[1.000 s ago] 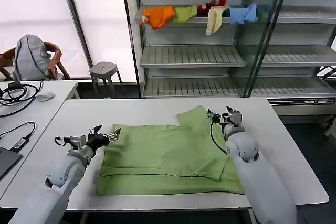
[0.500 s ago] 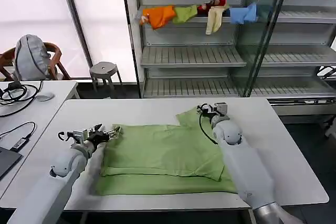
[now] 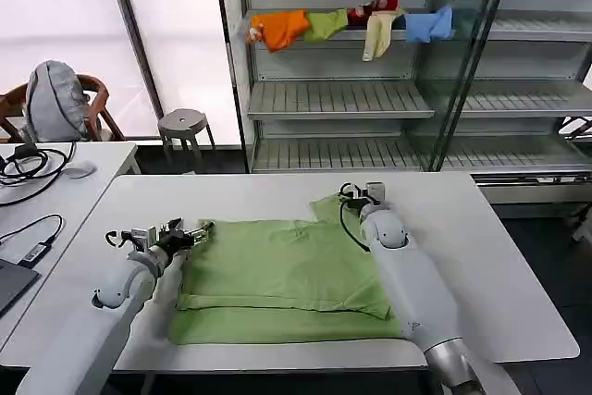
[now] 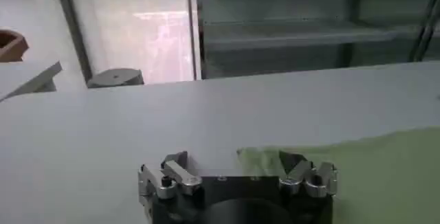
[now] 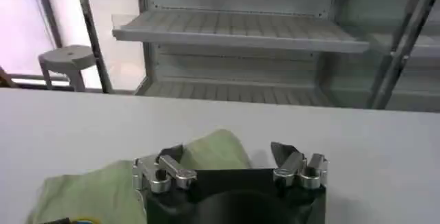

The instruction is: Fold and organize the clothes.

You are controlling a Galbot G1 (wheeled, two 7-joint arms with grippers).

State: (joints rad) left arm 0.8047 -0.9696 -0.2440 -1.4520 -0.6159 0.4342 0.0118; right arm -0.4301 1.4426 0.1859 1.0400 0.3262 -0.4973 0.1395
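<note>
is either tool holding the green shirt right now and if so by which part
Nothing is held. The left tool sits open at the green shirt's left corner, and the right tool is open above its far right corner.

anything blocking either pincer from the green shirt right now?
Nothing visible. The left pincer sits open at the shirt's far left corner, the right pincer open over its far right corner. Bare table lies around both.
</note>
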